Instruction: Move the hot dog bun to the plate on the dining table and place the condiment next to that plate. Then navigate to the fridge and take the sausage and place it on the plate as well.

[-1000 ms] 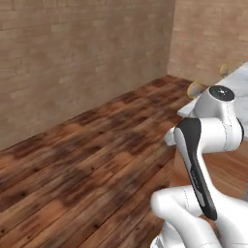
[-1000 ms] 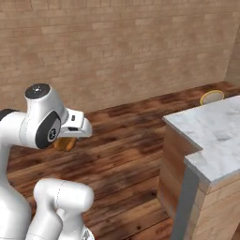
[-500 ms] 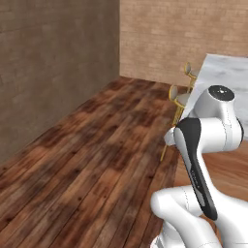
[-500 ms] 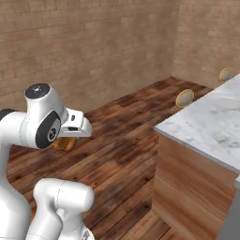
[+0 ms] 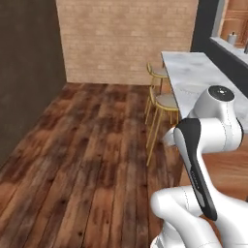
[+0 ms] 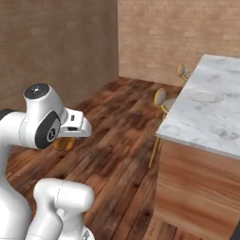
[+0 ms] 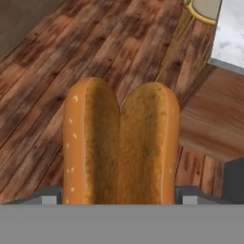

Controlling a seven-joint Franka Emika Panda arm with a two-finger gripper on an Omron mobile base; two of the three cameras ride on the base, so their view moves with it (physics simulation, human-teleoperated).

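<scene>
Hand view: the hot dog bun [image 7: 121,145], orange-brown and split lengthwise, stands lengthwise between the two sides of the claw [image 7: 121,195], whose jaws are set wide and closed against the bun's flanks, holding it above the wooden floor [image 7: 57,57]. In the right base view the bun [image 6: 64,143] shows as a small orange-brown patch just below the white hand of the arm [image 6: 42,124], well apart from the counter. The dining table [image 6: 211,122], a counter with a white grey-veined marble top on a plain wood base, lies to the right of the arm. The plate [image 6: 203,96], shallow and off-white, rests on the counter top, toward its near end. Two gold-framed stools [image 5: 162,104] stand beside the counter's long edge, on the side facing the brick wall [image 5: 126,38].
</scene>
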